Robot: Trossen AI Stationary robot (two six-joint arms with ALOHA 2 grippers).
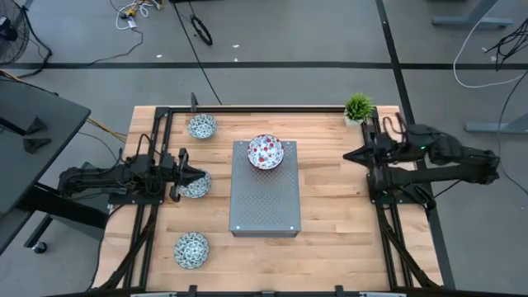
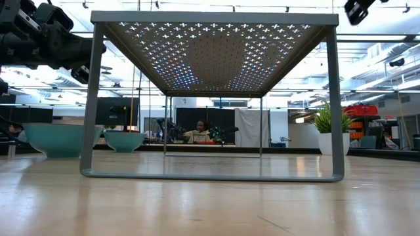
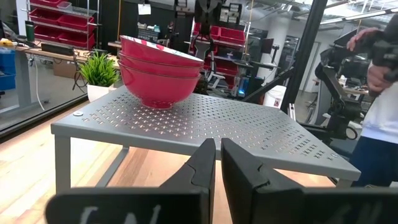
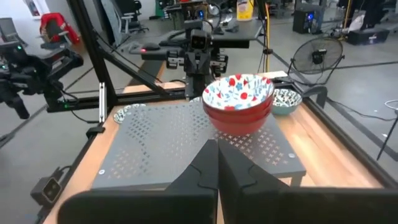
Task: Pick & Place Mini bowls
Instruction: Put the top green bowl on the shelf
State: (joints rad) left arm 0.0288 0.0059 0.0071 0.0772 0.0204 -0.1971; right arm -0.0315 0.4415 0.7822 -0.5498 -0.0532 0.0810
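A stack of red-speckled mini bowls point(image 1: 266, 152) stands on the far end of the grey perforated box point(image 1: 264, 202), and also shows in the left wrist view point(image 3: 160, 71) and right wrist view point(image 4: 238, 102). Three blue-green mini bowls rest on the table left of the box: one far point(image 1: 202, 126), one middle point(image 1: 195, 186), one near point(image 1: 191, 249). My left gripper point(image 1: 200, 176) hovers shut above the middle bowl, raised well off the table point(image 2: 39, 39), pointing at the box point(image 3: 218, 155). My right gripper point(image 1: 346, 155) is shut and waits raised right of the box point(image 4: 217, 155).
A small green potted plant point(image 1: 358, 108) stands at the table's far right corner point(image 2: 328, 131). Bare wood lies near and right of the box. In the room beyond the table a seated person point(image 2: 200, 134) and another person's arm point(image 3: 379, 56) are visible.
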